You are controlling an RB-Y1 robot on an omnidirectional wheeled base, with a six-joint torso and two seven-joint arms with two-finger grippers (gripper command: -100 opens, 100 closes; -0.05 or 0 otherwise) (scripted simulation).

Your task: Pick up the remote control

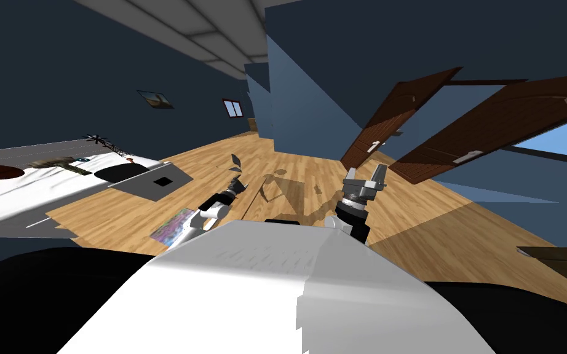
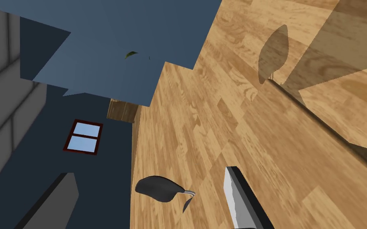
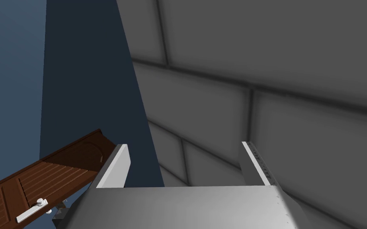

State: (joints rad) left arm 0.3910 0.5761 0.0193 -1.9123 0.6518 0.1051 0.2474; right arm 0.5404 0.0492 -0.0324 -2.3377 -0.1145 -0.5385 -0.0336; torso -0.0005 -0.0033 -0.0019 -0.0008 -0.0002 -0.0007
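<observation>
Head view: floor (image 1: 301,166) beyond right hand (image 1: 365,174)

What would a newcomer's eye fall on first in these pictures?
Two brown doors, the left door and the right door, stand open ahead on the right against blue walls. At far left lies a white surface with small things on it, beside the wood floor. The right tool is open near the middle.

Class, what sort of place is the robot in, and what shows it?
Probably a room in a house: wood plank floor, brown panelled doors with lever handles, a framed picture and small window on the dark blue wall.
</observation>
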